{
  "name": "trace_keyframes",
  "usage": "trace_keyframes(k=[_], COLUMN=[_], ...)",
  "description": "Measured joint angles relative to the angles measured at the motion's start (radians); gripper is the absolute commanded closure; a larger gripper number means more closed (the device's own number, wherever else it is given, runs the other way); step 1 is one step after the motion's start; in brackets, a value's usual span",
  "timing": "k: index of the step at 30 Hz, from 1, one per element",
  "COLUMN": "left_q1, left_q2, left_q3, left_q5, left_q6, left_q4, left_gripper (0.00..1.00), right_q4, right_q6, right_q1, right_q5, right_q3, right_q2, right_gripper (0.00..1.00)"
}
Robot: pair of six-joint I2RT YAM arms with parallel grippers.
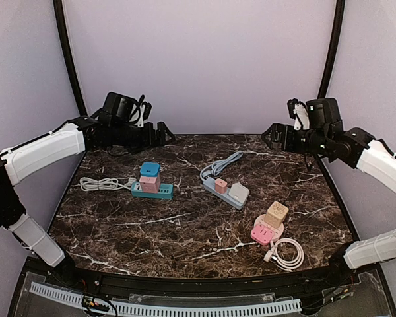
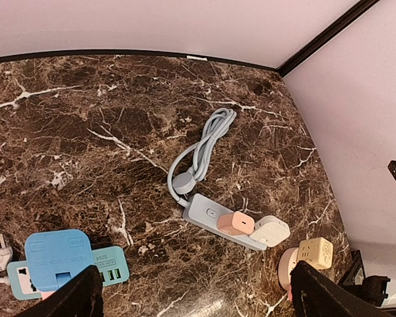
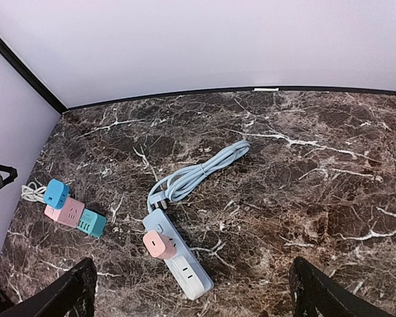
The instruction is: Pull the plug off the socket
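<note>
While the left gripper (image 1: 165, 135) and right gripper (image 1: 268, 136) hover spread, empty, the pink plug (image 1: 221, 185) sits unpulled in the grey strip (image 1: 210, 184) below them

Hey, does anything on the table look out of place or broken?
Nothing stands out. The teal strip, grey strip and pink socket unit all lie flat, adapters seated, cords bundled; no visible damage.

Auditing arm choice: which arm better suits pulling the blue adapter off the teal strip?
Left. The blue adapter on the teal strip lies left of centre, nearer the left tool than the right tool.
</note>
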Motion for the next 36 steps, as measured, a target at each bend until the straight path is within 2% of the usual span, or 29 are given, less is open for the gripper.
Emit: trace_keyframes(k=[13,23,36], left_q1=[0.0,0.0,0.0], left_q2=[0.0,0.0,0.0], left_q3=[0.0,-0.017,-0.04], left_q5=[0.017,0.065,0.112], left_q6=[-0.008,-0.027,-0.044], left_q4=[0.008,0.031,0.056], left_gripper=[0.01,0.01,0.01], right_q4=[-0.025,-0.186,-0.301], right_q6=[-0.035,-0.036,-0.029], right_q1=[0.0,0.0,0.008], right_q5=[-0.016,-0.035,-0.155], right_q3=[0.002,0.01,-0.146], right_q2=[0.036,0.055,0.032], right_gripper=[0.01,0.01,0.01])
